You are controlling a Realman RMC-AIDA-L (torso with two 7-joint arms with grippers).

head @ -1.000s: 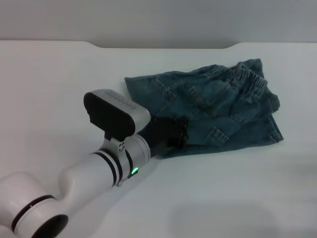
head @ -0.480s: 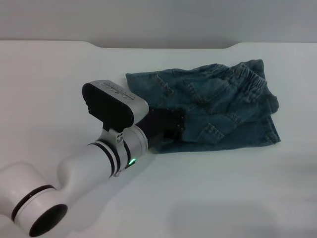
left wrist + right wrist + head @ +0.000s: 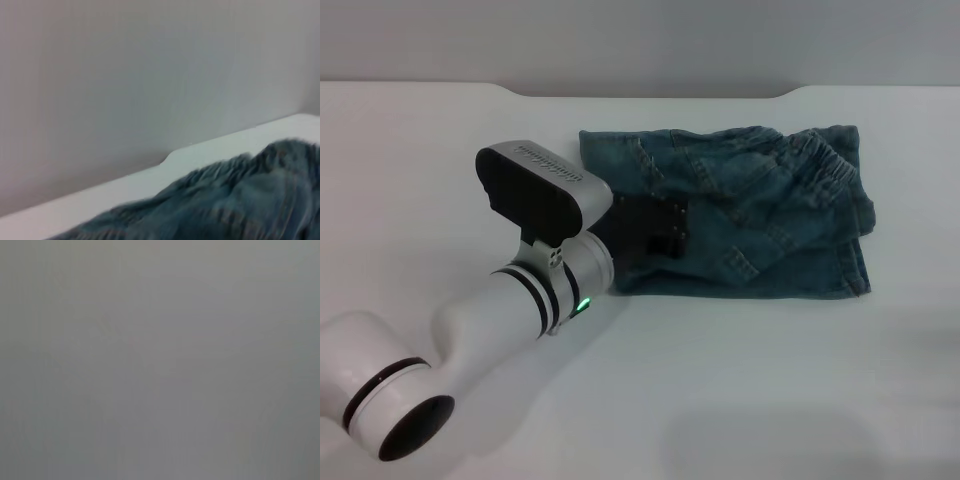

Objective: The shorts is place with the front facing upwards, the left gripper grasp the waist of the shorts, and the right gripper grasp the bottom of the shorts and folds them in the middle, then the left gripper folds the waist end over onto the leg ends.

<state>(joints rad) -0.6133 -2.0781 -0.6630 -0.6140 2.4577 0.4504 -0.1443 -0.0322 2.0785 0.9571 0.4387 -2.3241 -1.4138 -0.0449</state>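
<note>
A: Where did the shorts [image 3: 760, 225] lie?
B: Folded on the white tabletop [image 3: 440, 160], toward its far right part; the waist [image 3: 825, 165] sat at the right far corner of the bundle, puckered band showing; the near edge ran straight.

A: And the left pincer [image 3: 655, 232]?
B: Resting on the left near part of the denim; the black fingers were hidden against the cloth, so one could not tell whether they were parted or clamped; green light lit on the arm.

A: The right pincer?
B: Not seen; its wrist view showed only plain grey.
</note>
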